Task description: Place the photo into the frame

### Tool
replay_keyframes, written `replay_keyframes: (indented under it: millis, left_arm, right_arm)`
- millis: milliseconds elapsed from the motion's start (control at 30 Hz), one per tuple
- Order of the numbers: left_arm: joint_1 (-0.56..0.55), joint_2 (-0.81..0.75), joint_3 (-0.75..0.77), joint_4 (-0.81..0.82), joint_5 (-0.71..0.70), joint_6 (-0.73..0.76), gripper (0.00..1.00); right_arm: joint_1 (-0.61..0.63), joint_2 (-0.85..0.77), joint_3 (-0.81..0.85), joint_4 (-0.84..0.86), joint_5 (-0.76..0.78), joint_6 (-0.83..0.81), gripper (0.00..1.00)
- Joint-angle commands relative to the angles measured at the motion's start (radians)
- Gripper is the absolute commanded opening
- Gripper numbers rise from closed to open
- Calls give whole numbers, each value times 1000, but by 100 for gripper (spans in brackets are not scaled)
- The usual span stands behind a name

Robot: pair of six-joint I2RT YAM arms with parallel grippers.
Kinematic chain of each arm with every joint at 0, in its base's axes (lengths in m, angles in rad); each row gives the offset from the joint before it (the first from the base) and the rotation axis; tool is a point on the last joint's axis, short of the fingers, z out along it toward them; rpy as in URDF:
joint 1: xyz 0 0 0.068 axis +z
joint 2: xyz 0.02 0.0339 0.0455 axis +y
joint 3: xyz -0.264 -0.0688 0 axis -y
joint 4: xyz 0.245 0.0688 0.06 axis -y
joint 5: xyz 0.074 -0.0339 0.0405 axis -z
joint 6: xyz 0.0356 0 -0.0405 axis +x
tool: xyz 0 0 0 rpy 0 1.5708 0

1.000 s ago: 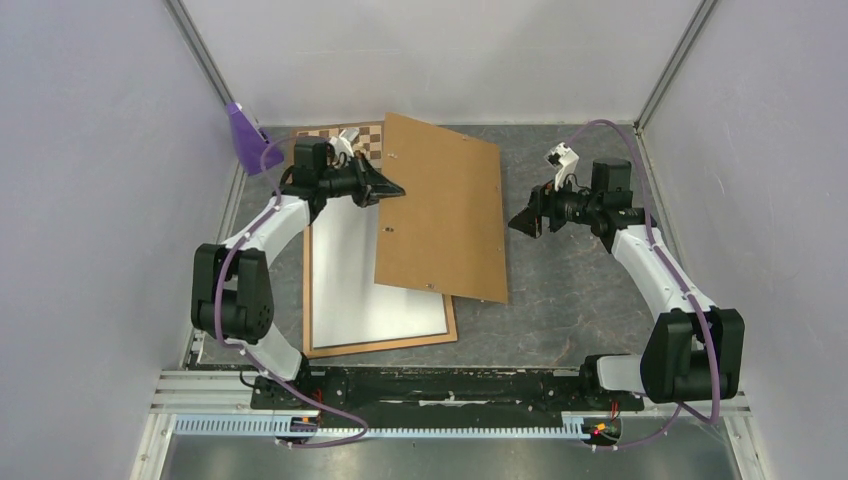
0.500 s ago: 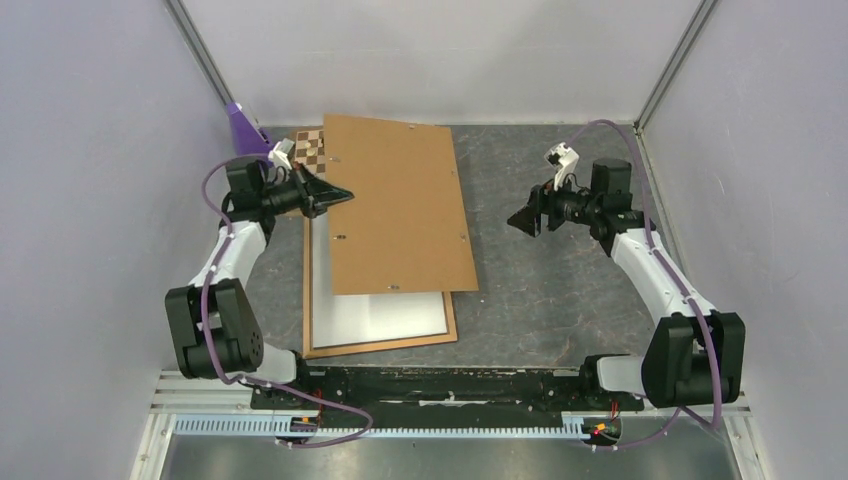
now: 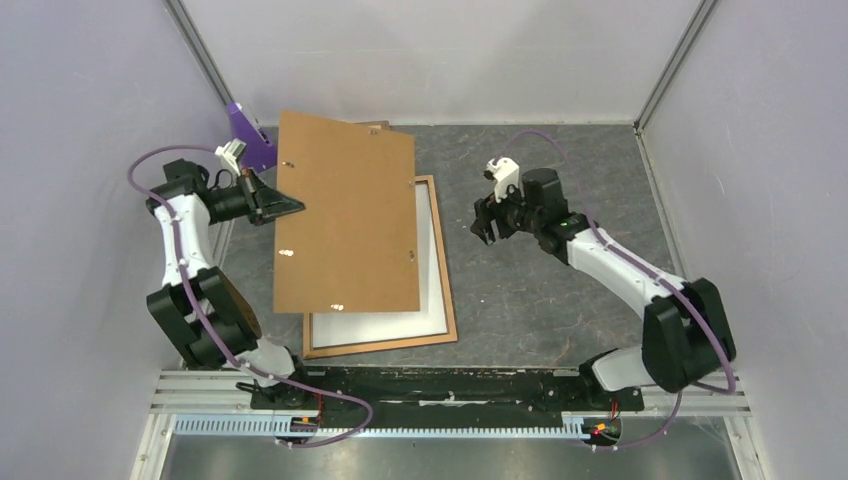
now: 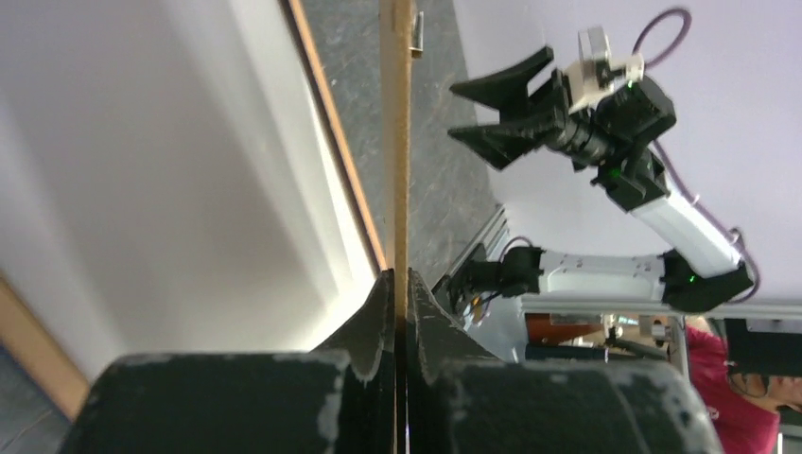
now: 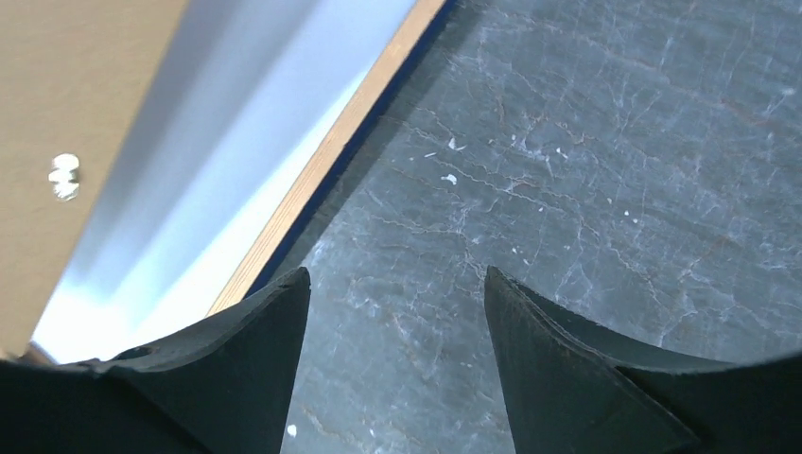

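Observation:
The frame [image 3: 447, 270] lies flat on the table, light-brown wood side up. Inside its rim lies the photo [image 3: 378, 324], showing only its plain white back. A plain brown backing board [image 3: 345, 225] hangs tilted over the left part of both, and my left gripper [image 3: 296, 206] is shut on its left edge. In the left wrist view the board's thin edge [image 4: 395, 142] runs straight out from the shut left gripper [image 4: 397, 281]. My right gripper [image 3: 483, 222] is open and empty just right of the frame. The right wrist view shows the right gripper [image 5: 397, 284] over bare table, beside the frame's rim [image 5: 331, 151].
A purple object [image 3: 245, 132] stands at the back left corner. Grey enclosure walls close in the table's left, back and right sides. The arm bases and a metal rail [image 3: 450, 385] run along the near edge. Small metal clips [image 5: 64, 176] sit on the board.
The left arm has swung left, carrying the backing board off the frame's right side and uncovering the white photo back. The right gripper has moved left to the frame's right edge.

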Motion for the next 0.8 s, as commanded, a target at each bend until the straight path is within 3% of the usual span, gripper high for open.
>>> replay_keyframes:
  millis: [0,333,767]
  left_arm:
    - [72,111,111,-644,91,625,2]
    - [132,77,91,-643,45,633,2]
    - [132,65,90,-644,44,627,2]
  right_arm:
    - [53,118,71,121,179,67,70]
    - [173,350,203,188,211,182,70]
    - [193,523,316,149,266,241,64]
